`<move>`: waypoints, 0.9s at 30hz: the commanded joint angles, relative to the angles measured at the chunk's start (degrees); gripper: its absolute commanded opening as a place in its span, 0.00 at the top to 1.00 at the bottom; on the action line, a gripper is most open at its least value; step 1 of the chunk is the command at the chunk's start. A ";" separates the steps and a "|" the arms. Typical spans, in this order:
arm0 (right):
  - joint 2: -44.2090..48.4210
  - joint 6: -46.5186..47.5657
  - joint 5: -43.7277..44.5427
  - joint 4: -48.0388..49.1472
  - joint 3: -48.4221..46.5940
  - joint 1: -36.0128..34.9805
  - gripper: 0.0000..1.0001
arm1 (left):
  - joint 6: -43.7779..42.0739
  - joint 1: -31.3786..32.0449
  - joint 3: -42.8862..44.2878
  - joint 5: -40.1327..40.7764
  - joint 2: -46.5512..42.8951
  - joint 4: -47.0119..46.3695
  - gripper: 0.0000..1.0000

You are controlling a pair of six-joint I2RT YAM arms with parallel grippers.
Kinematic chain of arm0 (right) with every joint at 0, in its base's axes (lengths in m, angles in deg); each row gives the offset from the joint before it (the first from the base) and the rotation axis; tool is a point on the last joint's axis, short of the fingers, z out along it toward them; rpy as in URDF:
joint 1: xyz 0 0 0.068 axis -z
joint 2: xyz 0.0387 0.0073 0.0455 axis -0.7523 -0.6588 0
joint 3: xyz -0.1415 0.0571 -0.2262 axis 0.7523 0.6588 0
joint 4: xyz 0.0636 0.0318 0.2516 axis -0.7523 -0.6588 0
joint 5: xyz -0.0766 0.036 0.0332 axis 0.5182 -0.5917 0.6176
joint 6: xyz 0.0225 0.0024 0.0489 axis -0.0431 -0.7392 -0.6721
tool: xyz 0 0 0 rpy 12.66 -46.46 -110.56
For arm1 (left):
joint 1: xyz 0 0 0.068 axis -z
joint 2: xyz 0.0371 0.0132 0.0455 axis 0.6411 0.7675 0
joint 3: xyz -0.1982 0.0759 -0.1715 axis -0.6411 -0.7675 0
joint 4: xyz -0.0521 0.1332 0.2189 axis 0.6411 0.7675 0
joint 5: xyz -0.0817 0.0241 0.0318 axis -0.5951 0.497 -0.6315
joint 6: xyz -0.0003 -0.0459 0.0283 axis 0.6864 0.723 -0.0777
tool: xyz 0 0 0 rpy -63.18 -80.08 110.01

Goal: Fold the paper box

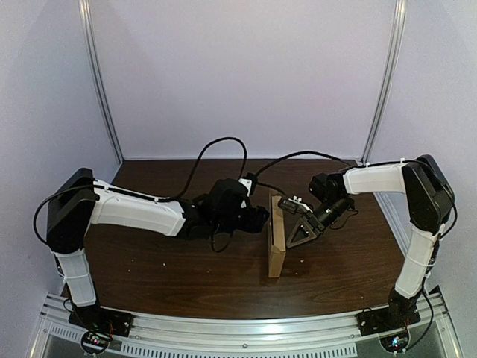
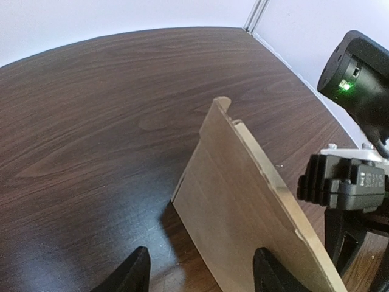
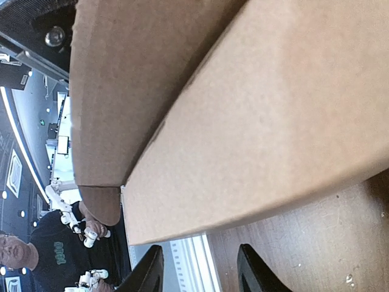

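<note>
And there you had it: the paper box [image 1: 276, 239] stood on edge on the counter [image 1: 186, 272], right between the arms, and it looked like a flat brown slab with its panels lying close together. Your left end effector [image 1: 261, 218] hovered just beside one face, fingers apart, gripping nothing. Your right end effector [image 1: 292, 224] sat close against the other face, fingers likewise spread and empty. By my reading, the box was mostly folded: side walls standing, the whole closed into a thin box. All of that lay behind you.
</note>
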 commanded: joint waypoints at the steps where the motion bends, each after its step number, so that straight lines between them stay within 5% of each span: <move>1: 0.76 8.36 1.50 -10.52 -2.68 1.36 0.59 | -3.09 -0.32 1.87 -0.86 0.26 2.00 0.40; 6: -0.86 17.02 5.60 -19.99 -7.67 7.31 0.59 | -3.59 -1.17 0.77 -1.48 -1.13 2.22 0.39; 11: -1.55 16.57 9.39 -19.25 -13.10 11.23 0.59 | -4.33 -1.21 -0.51 -0.20 -3.52 4.76 0.41; 17: 5.79 0.07 25.54 4.19 -9.12 11.43 0.57 | -3.74 -1.20 -4.81 0.09 -10.04 7.63 0.41; 20: 9.68 -3.59 31.38 12.82 -3.75 10.83 0.57 | -5.26 -1.21 -1.35 0.87 -10.85 16.13 0.41; 27: 19.32 -4.49 25.74 22.29 10.75 4.62 0.62 | -5.66 -3.30 3.10 4.81 -10.80 24.57 0.40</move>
